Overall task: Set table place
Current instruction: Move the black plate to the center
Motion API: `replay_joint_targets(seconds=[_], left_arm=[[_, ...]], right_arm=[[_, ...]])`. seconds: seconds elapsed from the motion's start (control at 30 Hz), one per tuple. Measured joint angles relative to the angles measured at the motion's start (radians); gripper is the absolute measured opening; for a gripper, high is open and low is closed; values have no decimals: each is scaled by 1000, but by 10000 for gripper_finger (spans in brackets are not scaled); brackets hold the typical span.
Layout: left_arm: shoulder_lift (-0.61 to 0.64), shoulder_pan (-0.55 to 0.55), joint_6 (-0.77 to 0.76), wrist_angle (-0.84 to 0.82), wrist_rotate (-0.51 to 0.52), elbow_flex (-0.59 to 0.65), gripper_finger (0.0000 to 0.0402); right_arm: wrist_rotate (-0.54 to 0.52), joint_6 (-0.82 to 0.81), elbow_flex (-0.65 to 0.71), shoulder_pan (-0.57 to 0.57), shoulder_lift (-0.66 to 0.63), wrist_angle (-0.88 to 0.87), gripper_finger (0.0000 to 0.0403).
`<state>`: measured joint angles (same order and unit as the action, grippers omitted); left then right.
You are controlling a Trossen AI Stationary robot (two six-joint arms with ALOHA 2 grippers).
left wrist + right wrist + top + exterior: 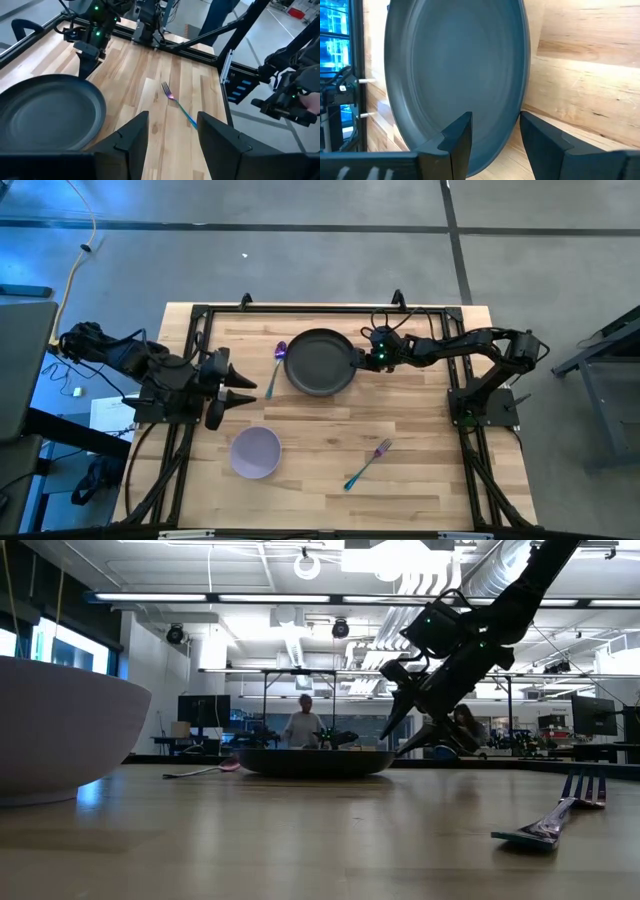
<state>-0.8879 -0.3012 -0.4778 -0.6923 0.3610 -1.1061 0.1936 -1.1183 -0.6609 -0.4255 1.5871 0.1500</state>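
- Four place items sit on the table point(420, 480), none of them stacked or touching each other.
- Plate point(320, 361): dark grey, round, flat on the wood near the far edge, about mid-width.
- Spoon point(277, 365): purple head, just beside the plate on the left arm's side, head toward the far edge.
- Bowl point(255, 452): lavender, upright, nearer the front edge and well apart from the plate — in the low view it fills the near corner point(60, 730).
- Fork point(368, 463): teal handle, lying diagonally at front centre-right, tines toward the far right.
- Right gripper point(358, 360): I see it reaching in from the right to the plate's rim. In the right wrist view the fingers point(457, 137) stand apart with the rim point(517, 100) running between them; I cannot tell whether either finger touches it. Nothing gripped.
- In the low view this arm slants down onto the plate's right side point(410, 735).
- Left gripper point(243, 387): waiting over the left part of the table, between spoon and bowl — fingers point(130, 137) spread, nothing between them.
- More than one person point(303, 722) is in the room beyond the table.
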Motion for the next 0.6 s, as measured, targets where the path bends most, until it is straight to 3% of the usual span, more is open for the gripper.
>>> replay_joint_targets(seconds=[0.6], left_arm=[[0,0,0,-46,37,0,156]], right_arm=[[0,0,0,0,0,22,155]])
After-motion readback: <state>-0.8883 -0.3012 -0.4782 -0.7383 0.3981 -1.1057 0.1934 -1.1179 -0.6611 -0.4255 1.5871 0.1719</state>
